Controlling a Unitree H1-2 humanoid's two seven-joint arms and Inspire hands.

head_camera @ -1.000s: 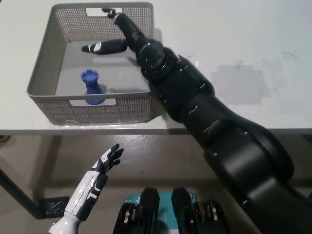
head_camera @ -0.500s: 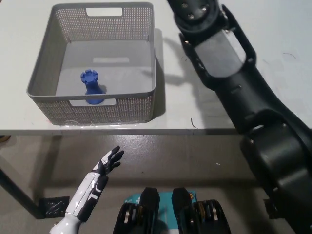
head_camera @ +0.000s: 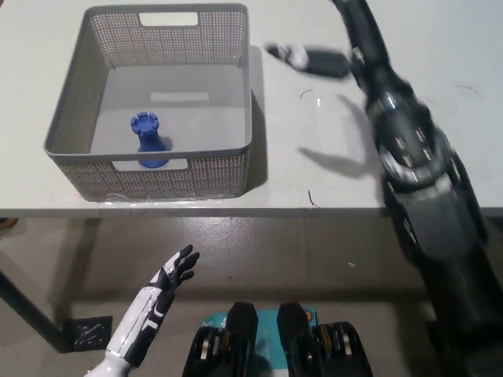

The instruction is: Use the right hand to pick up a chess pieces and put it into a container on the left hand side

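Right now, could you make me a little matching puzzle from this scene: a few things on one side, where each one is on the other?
Things:
1. blue chess piece
2. grey basket
3. left hand
4. right hand

Places:
A. below the table's front edge
B. above the table, right of the basket
C. standing upright inside the basket
D. on the table's left part

Pairs: 1-C, 2-D, 3-A, 4-B

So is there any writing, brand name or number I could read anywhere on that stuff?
None can be read.
Grey basket: no label or print shows.
Blue chess piece: plain, no marks.
Right hand: pale patches, too blurred to tell if they are writing.
Left hand: no text shows.
Table: only faint scuffs.
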